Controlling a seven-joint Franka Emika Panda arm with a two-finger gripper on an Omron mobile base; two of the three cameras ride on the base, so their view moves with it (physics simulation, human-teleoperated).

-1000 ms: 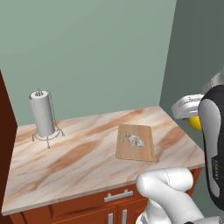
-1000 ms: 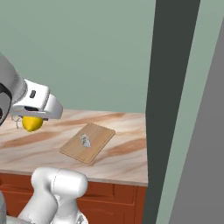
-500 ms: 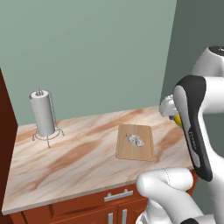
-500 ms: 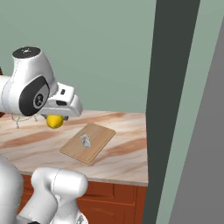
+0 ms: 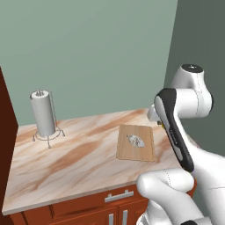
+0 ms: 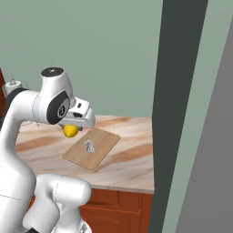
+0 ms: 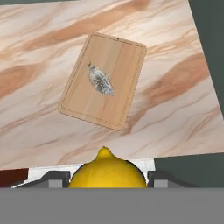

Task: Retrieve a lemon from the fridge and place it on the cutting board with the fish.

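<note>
Here the gripper [image 7: 107, 178] is clamping the lemon [image 7: 107, 171] between its two fingers, hanging in the air above the marble counter [image 5: 66, 162]. In the right base view the lemon [image 6: 70, 131] is showing under the white hand, beside the far-left edge of the cutting board [image 6: 102, 144]. The fish [image 7: 101, 79] is lying on the middle of the cutting board [image 7: 124, 61], apart from the lemon. A paper towel holder [image 5: 43, 114] is standing at the counter's far left.
</note>
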